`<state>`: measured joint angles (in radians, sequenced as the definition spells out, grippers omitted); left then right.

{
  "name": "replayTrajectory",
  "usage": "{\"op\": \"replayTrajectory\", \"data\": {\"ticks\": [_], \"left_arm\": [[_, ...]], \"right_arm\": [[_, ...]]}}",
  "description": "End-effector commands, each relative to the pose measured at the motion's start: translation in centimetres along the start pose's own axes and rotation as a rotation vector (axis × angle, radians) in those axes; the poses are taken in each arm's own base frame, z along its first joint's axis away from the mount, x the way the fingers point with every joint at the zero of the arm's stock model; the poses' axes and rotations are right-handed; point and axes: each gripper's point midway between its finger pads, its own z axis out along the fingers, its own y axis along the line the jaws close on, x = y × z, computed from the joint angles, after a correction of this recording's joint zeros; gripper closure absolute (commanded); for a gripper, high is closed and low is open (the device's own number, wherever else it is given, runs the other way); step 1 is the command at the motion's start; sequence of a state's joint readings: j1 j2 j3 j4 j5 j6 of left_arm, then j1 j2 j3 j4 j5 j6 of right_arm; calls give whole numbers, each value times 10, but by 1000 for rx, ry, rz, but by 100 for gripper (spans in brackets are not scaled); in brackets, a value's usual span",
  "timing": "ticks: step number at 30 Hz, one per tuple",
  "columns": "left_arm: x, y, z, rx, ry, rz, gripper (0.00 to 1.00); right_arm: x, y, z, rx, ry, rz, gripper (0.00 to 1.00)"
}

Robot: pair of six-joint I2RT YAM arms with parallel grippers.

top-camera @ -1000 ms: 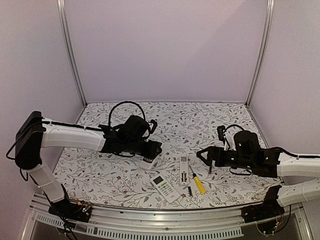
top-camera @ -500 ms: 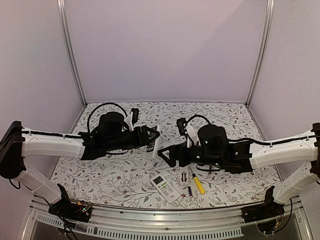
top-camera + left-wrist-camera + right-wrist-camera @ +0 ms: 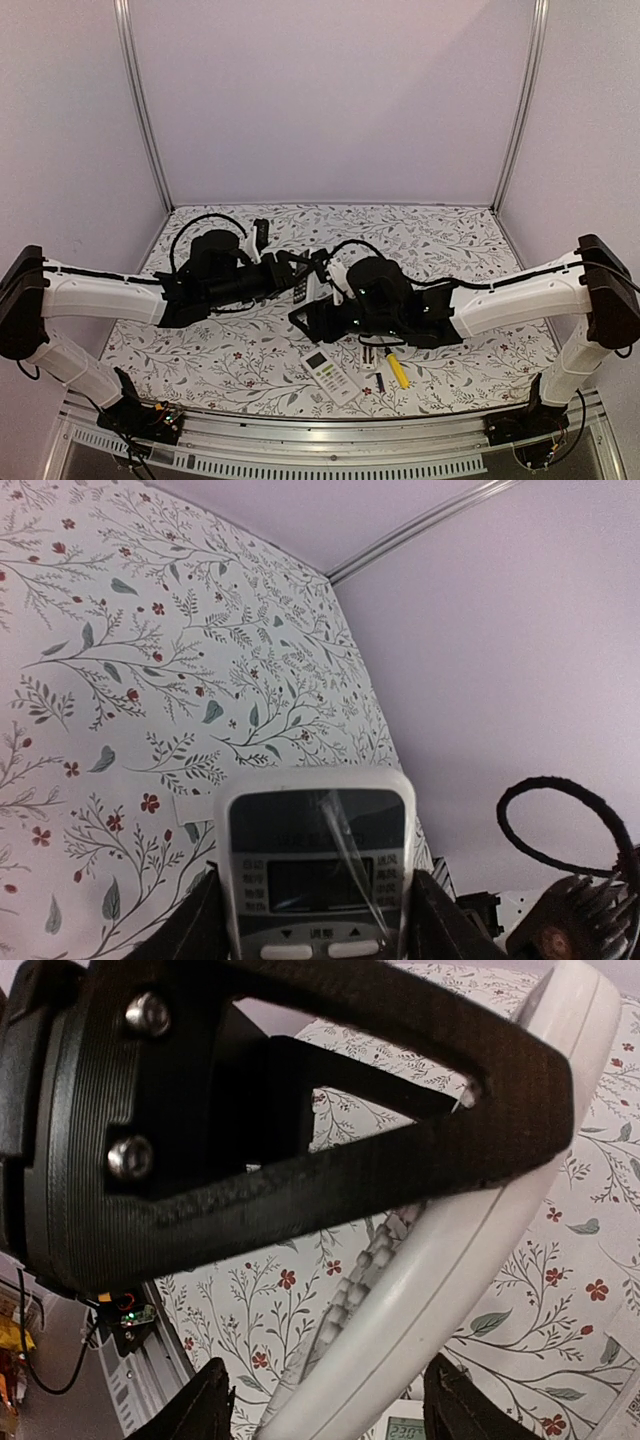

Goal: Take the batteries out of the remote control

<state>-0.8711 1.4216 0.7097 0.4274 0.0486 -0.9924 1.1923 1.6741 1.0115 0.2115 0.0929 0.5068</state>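
Remote control (image 3: 318,840), slim white plastic with a grey screen, clamped in the left gripper (image 3: 312,930) above the table

Black ribbed fingers (image 3: 190,925) pinch its sides. The right gripper (image 3: 325,1415) meets it, jaws spread either side of the rounded edge without visibly touching. Below, on the floral-print tablecloth (image 3: 230,355), lie a second white remote with a green display (image 3: 331,376), a yellow-handled tool (image 3: 398,371) and, just beside it, one small dark battery (image 3: 380,382), apart from both grippers.
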Motion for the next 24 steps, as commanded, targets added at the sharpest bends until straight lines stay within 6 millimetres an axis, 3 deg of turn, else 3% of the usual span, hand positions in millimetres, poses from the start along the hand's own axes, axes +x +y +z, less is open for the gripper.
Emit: {"op": "replayTrajectory", "data": {"ticks": [1, 7, 24], "left_arm": [[-15, 1, -6, 5, -73, -21, 68], [-13, 4, -4, 4, -72, -28, 68], [-25, 17, -4, -49, -128, -27, 69]], "right_arm": [[0, 10, 5, -25, -5, -14, 46], [0, 9, 7, -13, -16, -23, 66], [10, 14, 5, -29, -9, -34, 85]]}}
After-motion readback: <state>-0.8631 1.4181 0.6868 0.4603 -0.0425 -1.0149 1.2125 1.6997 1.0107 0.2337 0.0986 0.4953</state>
